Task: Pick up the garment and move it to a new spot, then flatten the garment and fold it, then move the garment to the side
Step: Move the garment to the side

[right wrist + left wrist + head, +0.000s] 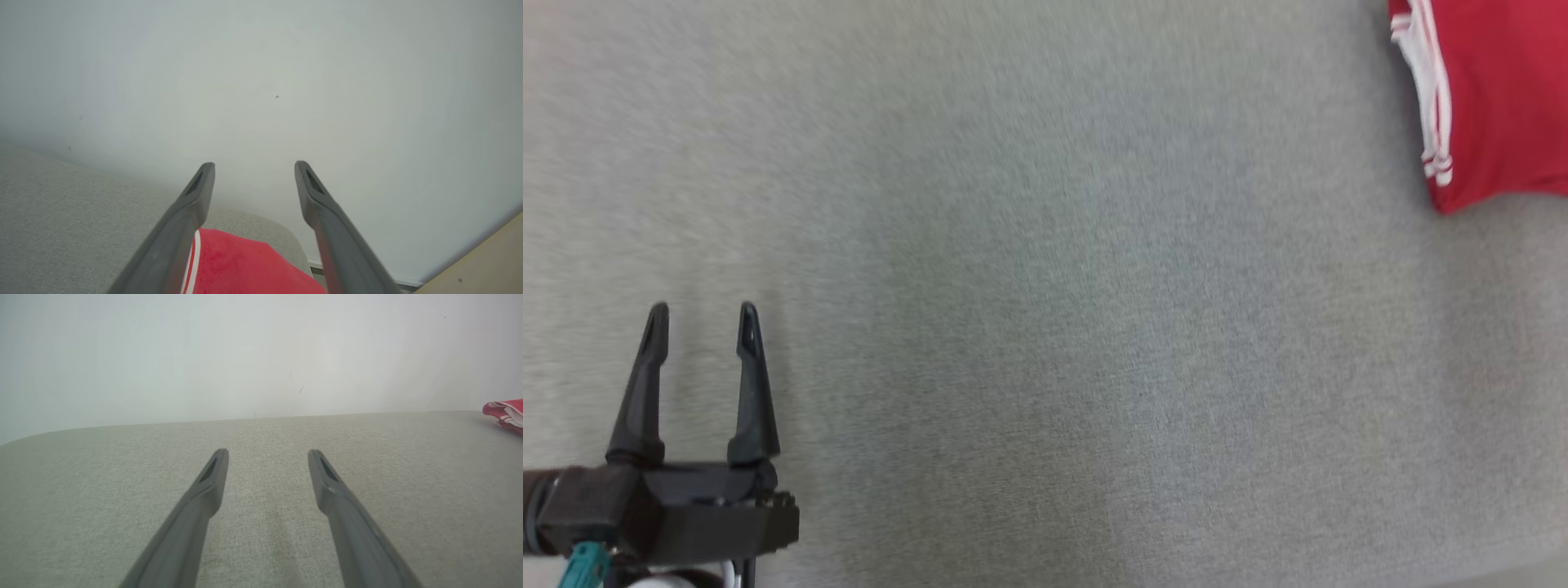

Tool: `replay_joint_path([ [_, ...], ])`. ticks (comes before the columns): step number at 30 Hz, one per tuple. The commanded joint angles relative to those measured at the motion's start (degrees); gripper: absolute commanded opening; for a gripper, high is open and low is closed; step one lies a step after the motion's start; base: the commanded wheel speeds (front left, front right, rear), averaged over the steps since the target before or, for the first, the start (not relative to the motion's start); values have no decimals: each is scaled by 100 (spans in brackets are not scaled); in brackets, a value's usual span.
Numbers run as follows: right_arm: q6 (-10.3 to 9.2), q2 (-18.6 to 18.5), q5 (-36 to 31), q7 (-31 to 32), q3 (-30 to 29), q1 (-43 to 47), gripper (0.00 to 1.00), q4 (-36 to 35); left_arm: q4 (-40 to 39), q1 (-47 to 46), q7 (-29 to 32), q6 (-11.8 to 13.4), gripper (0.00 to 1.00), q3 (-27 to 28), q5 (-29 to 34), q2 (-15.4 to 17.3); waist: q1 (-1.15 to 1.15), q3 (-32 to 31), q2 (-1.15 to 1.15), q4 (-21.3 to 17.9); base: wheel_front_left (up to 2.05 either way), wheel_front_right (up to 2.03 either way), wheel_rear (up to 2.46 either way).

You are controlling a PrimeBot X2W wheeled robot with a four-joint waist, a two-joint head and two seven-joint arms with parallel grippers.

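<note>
**Operator:** Where does the garment sit, and what are my hands doing?

**Spotter:** Your red garment with white striped trim (1503, 98) lies at the far right of the grey woven fabric surface (1045, 343). In the head view part of it runs out of frame. Your left gripper (703, 310) hovers over bare fabric at the lower left, well apart from the garment, with its two dark fingers spread and nothing between them. In its wrist view, your right gripper (253, 165) is also spread and empty. The red cloth shows below its fingers, and I can't tell whether the left finger touches the cloth or only passes in front of it.

**Operator:** So it looks parked at the side. What can go wrong from here?

**Spotter:** I see three risks. First, the garment lies close to the surface's rounded corner, with the pale wall (261, 61) and a wooden panel (490, 265) beyond it. If you nudge it that way, I'd expect it to slide off. Second, if you pull the right arm out low, a fingertip could catch the top layer and drag the fold open, so lift clear before you sweep sideways. Third, the head view is smeared and cuts the garment off, so you can't judge from it whether the fold is neat.
</note>
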Motion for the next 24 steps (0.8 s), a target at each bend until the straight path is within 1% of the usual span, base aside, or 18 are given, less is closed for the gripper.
replay_joint_path([
  [1, -19, 53, -18, -23, -43, 169, 100, -66, 7, 97, 0, 11, 100, 19, -75, -23, 0, -594, 0, 321, 0, 0, 0],
  [6, -19, 500, -140, -25, -593, 1242, 100, -837, 111, 312, 0, -44, 100, 4, -81, -60, 0, -944, 0, 590, 0, 0, 0],
  [9, -19, 839, -247, -25, -1041, 1983, 100, -1298, 193, 370, 0, -86, 100, -13, -115, -83, 0, -1089, 0, 753, 0, 0, 0],
  [13, -19, 1330, -541, -27, -1476, 3081, 100, -1947, 316, 452, 0, -85, 100, 6, -176, -120, 0, -1269, 0, 908, 0, 0, 0],
  [17, -19, 1811, -713, -25, -1813, 3995, 100, -2512, 405, 550, 0, -100, 100, 35, -182, -144, 0, -1422, 0, 941, 0, 0, 0],
  [24, -19, 2424, -950, -9, -2148, 5073, 100, -3135, 550, 703, 0, -120, 100, 50, -179, -171, 0, -1748, 0, 869, 0, 0, 0],
])
